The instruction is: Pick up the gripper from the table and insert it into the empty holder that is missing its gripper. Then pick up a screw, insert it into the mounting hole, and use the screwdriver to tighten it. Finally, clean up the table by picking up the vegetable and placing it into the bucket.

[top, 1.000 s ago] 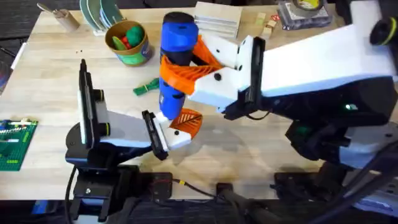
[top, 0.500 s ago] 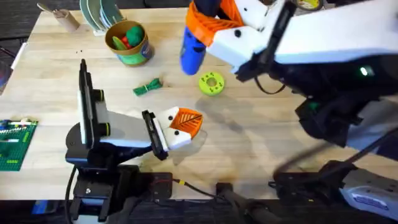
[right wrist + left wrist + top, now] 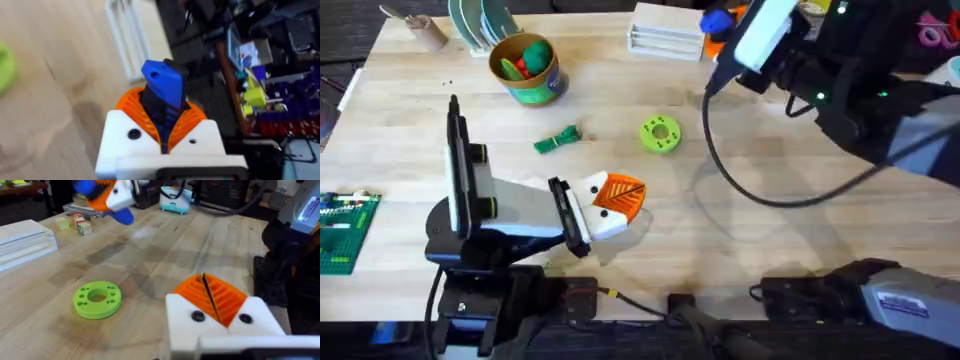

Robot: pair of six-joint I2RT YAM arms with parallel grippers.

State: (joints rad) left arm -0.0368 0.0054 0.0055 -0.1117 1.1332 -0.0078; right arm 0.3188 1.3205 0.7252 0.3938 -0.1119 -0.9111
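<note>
Light wooden counter (image 3: 800,230) with scattered small parts.

Near the middle, a lime-green round disc (image 3: 659,134) with holes and, well to one side of it, the dark green vegetable (image 3: 557,140). Toward the far edge, the bucket (image 3: 532,84) with yellow rim, a stacked flat white box (image 3: 666,37), a small tan cup (image 3: 423,30). At the left edge, a green board (image 3: 342,232).

Pale matt wood-grain table (image 3: 770,240), smooth blue plastic screwdriver (image 3: 162,92), ribbed orange plastic pads (image 3: 220,294), matt lime-green plastic disc (image 3: 660,134)
</note>
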